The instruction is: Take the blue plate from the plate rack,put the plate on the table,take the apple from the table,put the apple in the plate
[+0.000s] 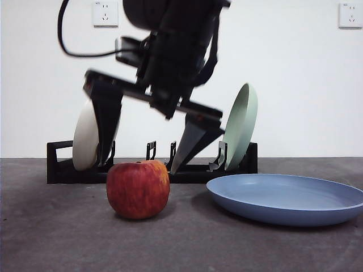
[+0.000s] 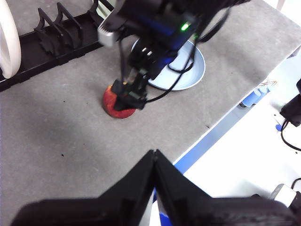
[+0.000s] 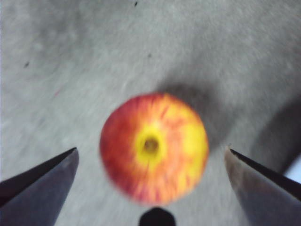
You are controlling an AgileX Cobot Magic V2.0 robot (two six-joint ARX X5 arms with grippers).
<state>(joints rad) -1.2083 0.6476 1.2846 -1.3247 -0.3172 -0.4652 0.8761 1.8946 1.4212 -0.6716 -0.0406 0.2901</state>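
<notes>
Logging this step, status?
Right gripper open above apple. Left gripper shut, waiting. Blue plate on table. Nothing blocking.

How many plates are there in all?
3. The blue plate lies flat on the table; a cream-white plate and a pale green plate stand at opposite ends of the plate rack. None seems hidden.

A lab-style test bench: a grey table [image 1: 57,238] stands against a bare white wall [image 1: 295,85] with two power sockets [image 1: 105,13] at about eleven and one o'clock, and loose cables [image 2: 291,136] lie on the floor beside it.
</notes>
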